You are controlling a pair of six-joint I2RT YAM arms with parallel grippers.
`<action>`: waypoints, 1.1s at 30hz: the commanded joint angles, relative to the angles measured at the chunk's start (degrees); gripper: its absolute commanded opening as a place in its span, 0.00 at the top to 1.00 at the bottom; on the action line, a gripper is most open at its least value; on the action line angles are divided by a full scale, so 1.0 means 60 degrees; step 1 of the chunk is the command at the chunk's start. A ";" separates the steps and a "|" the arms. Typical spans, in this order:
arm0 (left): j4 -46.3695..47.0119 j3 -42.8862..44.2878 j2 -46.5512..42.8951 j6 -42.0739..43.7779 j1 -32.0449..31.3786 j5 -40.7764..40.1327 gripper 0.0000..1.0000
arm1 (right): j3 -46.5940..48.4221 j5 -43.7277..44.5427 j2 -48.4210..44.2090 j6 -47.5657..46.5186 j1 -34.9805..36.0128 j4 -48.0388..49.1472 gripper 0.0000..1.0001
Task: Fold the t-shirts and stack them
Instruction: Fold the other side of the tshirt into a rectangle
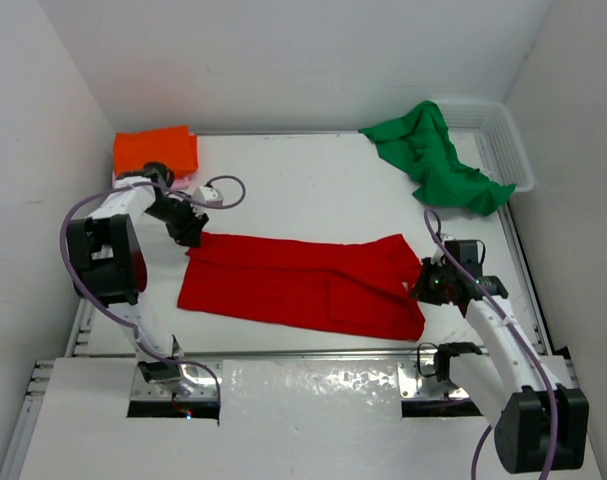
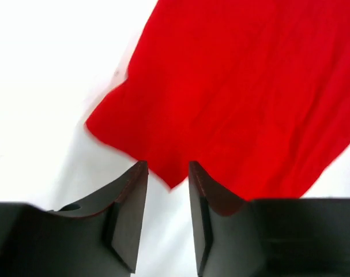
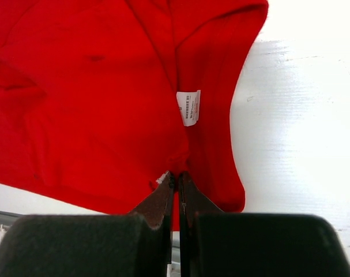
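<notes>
Found red t-shirt (image 1: 303, 285) spread as a long band across the middle of table (image 1: 303, 170); orange t-shirt (image 1: 155, 152) folded at far left corner over a sliver of pink t-shirt (image 1: 186, 183); green t-shirt (image 1: 433, 158) crumpled at far right, partly over the rim of white basket (image 1: 511, 150). Noted left gripper (image 2: 168, 167) at the red t-shirt's far left corner, jaws parted, cloth tip in the gap and not pinched. Saw right gripper (image 3: 176, 176) clamped tight on the red t-shirt's right edge, near white label (image 3: 189, 107).
</notes>
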 commanded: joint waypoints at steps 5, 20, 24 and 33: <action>0.2525 -0.0336 -0.0939 -0.3768 -0.3313 0.0592 0.57 | -0.0316 -0.0480 0.0291 0.0208 -0.0037 0.0833 1.00; 0.5104 0.4820 0.4184 -0.8487 -0.8957 0.1354 0.49 | -0.1678 -0.0509 0.0966 0.1483 -0.0037 0.2665 1.00; 0.5618 0.5173 0.4743 -0.8723 -0.9280 0.1778 0.46 | -0.1840 -0.0685 0.0863 0.1922 -0.0037 0.2752 1.00; 0.6322 0.5276 0.5330 -0.9485 -0.9589 -0.0034 0.41 | -0.2103 -0.0670 0.0688 0.2568 -0.0037 0.2767 1.00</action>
